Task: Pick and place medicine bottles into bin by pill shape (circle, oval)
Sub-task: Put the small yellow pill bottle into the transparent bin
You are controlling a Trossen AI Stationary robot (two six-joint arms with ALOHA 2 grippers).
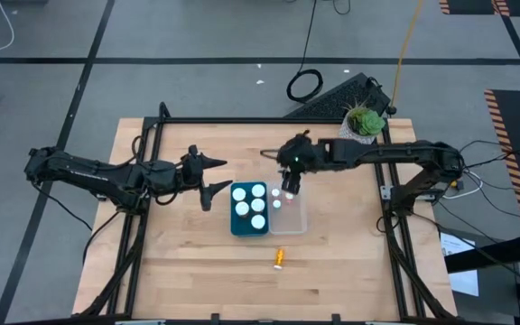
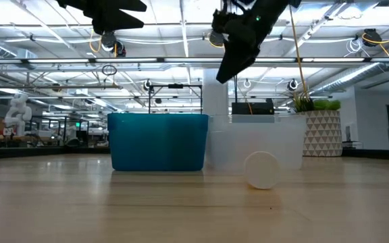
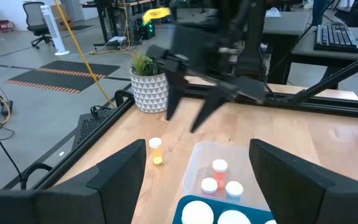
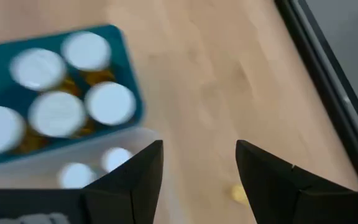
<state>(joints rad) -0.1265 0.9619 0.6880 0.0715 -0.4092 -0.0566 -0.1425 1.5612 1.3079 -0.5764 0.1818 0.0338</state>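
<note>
Several white-capped medicine bottles stand upright in the teal bin (image 1: 249, 209). A few more stand in the clear bin (image 1: 289, 215) right beside it. One amber bottle (image 1: 278, 259) lies on its side on the wood nearer the front edge; its white cap (image 2: 262, 169) faces the low camera. My right gripper (image 1: 289, 188) hangs open above the clear bin's far end, empty. My left gripper (image 1: 219, 178) is open and empty, raised just left of the teal bin, pointing toward it.
A potted plant (image 1: 365, 123) in a patterned white pot stands at the far right corner. A dark metal frame (image 1: 152, 135) runs round the table. Bare wood lies around the loose bottle and across the table's near half.
</note>
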